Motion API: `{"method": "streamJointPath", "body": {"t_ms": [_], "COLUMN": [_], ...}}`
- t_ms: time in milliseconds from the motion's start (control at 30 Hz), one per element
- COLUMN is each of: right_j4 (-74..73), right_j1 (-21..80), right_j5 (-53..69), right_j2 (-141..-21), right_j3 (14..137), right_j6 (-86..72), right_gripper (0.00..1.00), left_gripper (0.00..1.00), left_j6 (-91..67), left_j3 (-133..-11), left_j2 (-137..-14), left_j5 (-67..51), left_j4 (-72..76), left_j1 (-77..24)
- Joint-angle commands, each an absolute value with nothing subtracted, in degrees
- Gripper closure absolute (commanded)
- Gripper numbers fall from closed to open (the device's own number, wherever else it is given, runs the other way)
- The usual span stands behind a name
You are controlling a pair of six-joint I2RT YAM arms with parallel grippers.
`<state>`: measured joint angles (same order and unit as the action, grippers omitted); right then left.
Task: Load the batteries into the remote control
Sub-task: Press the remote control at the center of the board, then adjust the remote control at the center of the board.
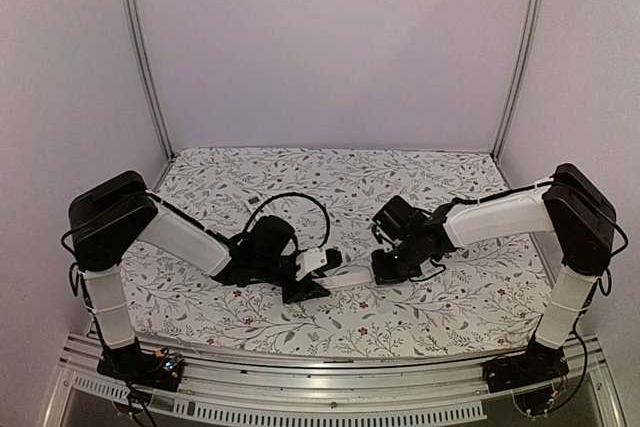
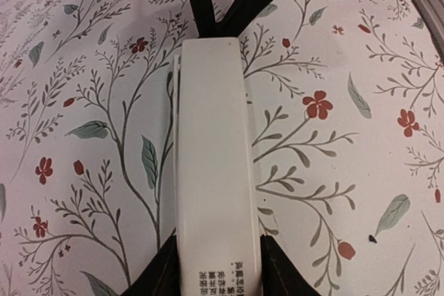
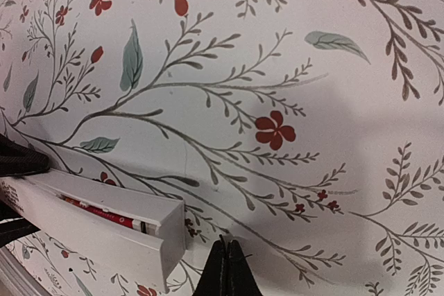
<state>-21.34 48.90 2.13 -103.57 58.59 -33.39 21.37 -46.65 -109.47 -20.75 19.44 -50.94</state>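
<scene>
The white remote control [image 2: 215, 164] lies flat on the floral cloth, its printed end clamped between my left gripper's [image 2: 216, 258] black fingers. In the top view the remote [image 1: 352, 275] spans the gap between the two grippers. In the right wrist view its far end [image 3: 104, 240] shows an open slot with a red-banded battery [image 3: 104, 214] inside. My right gripper [image 3: 225, 258] is shut and empty, its tips just right of that end and low over the cloth. No loose batteries show.
The floral cloth [image 1: 430, 177] covers the whole table. Metal frame posts [image 1: 140, 47] stand at the back corners, with white walls around. A black cable [image 1: 300, 202] loops over the left arm.
</scene>
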Motion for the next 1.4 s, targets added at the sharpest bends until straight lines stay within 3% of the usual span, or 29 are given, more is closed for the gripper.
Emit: {"method": "streamJointPath", "body": {"t_ms": [0,233,400,667,1200,1367], "right_j4": [-21.97,-20.38,-17.17,-14.42,-14.33,-13.14], "right_j1": [47.59,44.74,42.06,41.66,41.21,41.22], "right_j5": [1.13,3.79,6.59,9.58,8.92,10.89], "right_j2": [-102.65,-99.15,-94.1,-95.35,-93.65,-93.48], "right_j3": [58.15,55.99,52.92,52.13,51.23,51.97], "right_j6": [-31.55,-28.29,-27.34,-26.73,-26.75,-26.72], "right_gripper": [0.98,0.89,0.83,0.76,0.74,0.73], "left_gripper": [0.62,0.53,0.52,0.44,0.46,0.41], "left_j6": [22.03,21.97,20.62,18.76,19.41,19.4], "left_j3": [-46.26,-45.48,-47.26,-52.22,-57.78,-55.88], "left_j2": [-108.91,-107.24,-108.51,-112.16,-115.14,-111.9], "left_j5": [-20.07,-20.35,-20.87,-22.03,-22.31,-21.23], "left_j4": [17.71,18.39,18.96,18.45,13.44,14.2], "left_j1": [-50.98,-50.71,-50.55,-50.88,-52.21,-52.21]}}
